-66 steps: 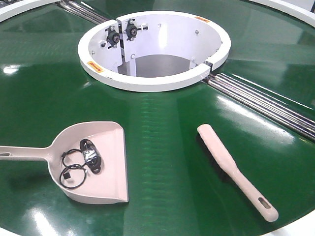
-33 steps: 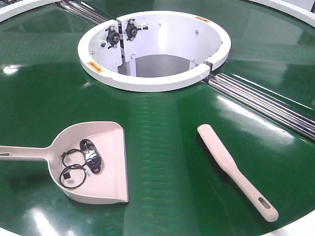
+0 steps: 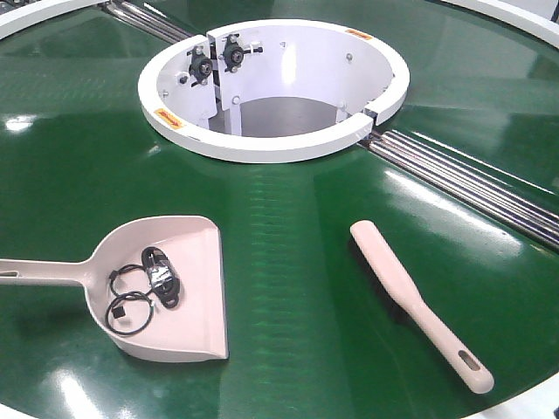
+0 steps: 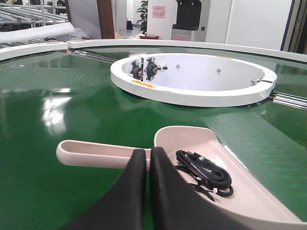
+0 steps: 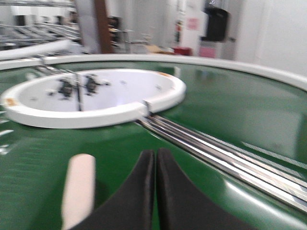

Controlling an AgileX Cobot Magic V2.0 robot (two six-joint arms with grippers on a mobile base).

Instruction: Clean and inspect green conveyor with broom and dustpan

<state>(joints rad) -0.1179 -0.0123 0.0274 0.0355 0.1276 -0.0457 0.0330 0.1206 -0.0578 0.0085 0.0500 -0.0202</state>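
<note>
The green conveyor point(image 3: 288, 227) fills the front view. On it at the lower left lies the beige dustpan point(image 3: 188, 253), handle pointing left, with a coiled black cable point(image 3: 148, 279) inside. The broom point(image 3: 410, 301) lies at the lower right, slotted handle end toward the near edge. No arm shows in the front view. In the left wrist view my left gripper point(image 4: 148, 152) is shut and empty, above the belt and short of the dustpan point(image 4: 187, 141), in line with where handle meets scoop. In the right wrist view my right gripper point(image 5: 155, 153) is shut and empty, with the broom point(image 5: 79, 187) to its left.
A white ring-shaped hub opening point(image 3: 272, 87) with bearing blocks inside sits at the belt's centre. Steel roller strips point(image 3: 472, 183) run from the hub to the right edge, and another strip point(image 3: 144, 19) runs to the upper left. The belt's white rim point(image 3: 533, 403) shows at the near corner.
</note>
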